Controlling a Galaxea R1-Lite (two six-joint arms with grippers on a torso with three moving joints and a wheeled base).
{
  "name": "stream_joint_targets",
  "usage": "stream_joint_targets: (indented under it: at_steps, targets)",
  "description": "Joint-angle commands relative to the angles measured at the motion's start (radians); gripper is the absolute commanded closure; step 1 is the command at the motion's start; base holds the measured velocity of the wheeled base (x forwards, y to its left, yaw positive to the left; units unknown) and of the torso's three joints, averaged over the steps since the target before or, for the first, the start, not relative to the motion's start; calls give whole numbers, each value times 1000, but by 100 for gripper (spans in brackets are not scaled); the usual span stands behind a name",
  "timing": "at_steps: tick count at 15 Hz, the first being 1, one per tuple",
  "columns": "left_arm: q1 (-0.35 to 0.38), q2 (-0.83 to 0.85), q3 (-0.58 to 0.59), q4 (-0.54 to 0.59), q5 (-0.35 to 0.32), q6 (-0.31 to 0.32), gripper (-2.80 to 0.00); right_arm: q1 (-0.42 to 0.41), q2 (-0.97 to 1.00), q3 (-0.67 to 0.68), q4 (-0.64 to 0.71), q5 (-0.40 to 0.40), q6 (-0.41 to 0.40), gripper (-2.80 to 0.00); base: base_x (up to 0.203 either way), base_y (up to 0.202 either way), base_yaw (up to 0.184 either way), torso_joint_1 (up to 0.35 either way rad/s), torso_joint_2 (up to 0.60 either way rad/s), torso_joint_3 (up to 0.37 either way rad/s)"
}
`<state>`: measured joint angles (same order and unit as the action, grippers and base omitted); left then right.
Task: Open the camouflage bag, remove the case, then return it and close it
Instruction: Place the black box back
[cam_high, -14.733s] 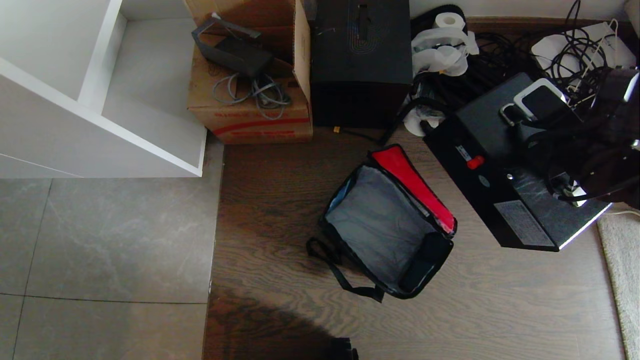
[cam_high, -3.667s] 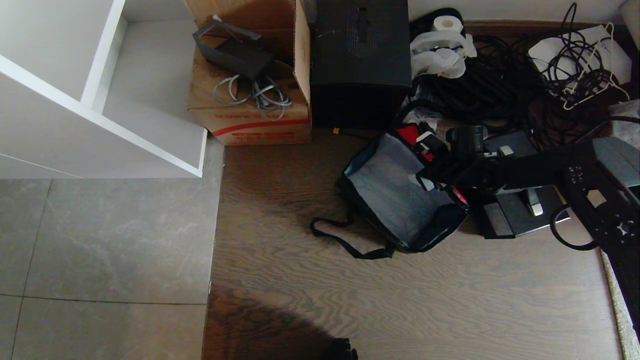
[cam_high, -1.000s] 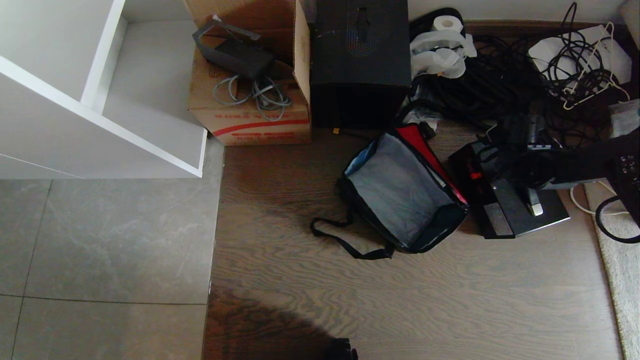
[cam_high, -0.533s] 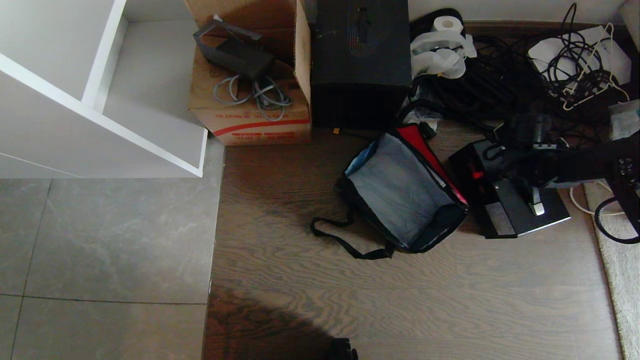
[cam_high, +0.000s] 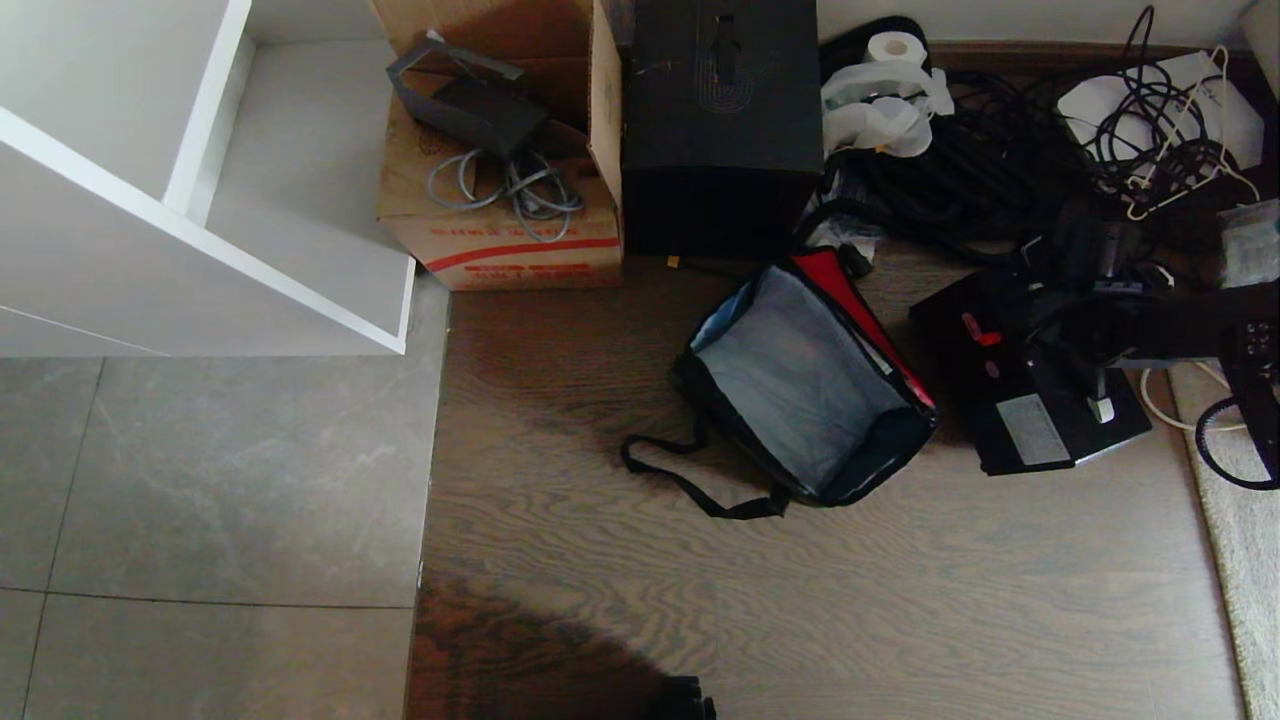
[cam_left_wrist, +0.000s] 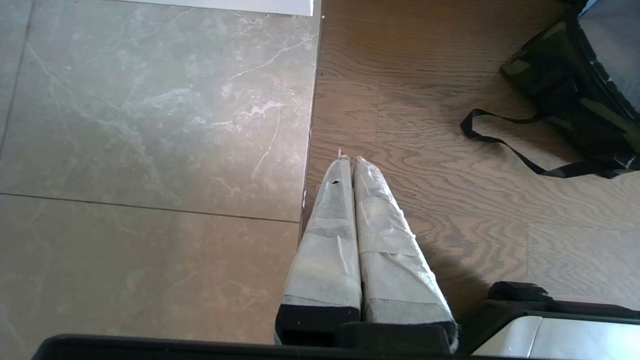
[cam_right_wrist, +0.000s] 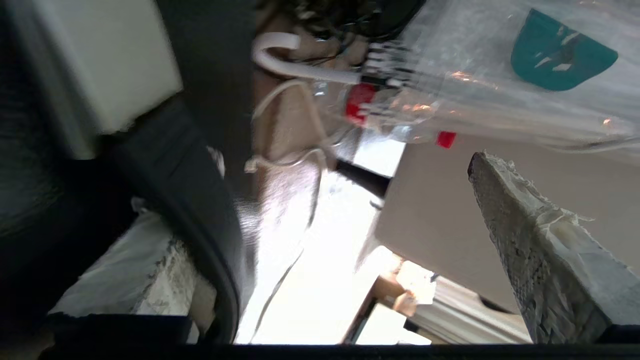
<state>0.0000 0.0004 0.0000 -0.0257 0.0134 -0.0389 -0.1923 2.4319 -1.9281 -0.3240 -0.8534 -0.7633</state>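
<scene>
Return step: right gripper (cam_high: 1075, 365), jaws wide, apparently straddling the case (cam_high: 1030, 405) handle beside the open camouflage bag (cam_high: 800, 385); next, grip and lift; left gripper (cam_left_wrist: 348, 162) closed.

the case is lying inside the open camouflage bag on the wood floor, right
Not quite. The case lies outside the camouflage bag, beside it on the wood floor, on the side of the bag's red flap. The bag is indeed open, but only its grey lining shows inside. The head view shows this.
</scene>
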Motion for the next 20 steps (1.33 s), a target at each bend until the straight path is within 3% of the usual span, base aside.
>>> stream_joint_targets:
  at_steps: [1,7,8,20]
  targets:
    - [0,0,9,0,0,-1,0,-23,38,-14,-9,-6,-33,-280,0,0,0,0,0,0]
    - [0,0,9,0,0,-1,0,-30,47,-1,-8,-6,-35,-280,0,0,0,0,0,0]
    - [0,0,9,0,0,-1,0,-30,41,4,3,-6,-36,0,0,0,0,0,0,0]
    - [0,0,9,0,0,-1,0,4,-48,116,-13,-5,-27,0,0,0,0,0,0,0]
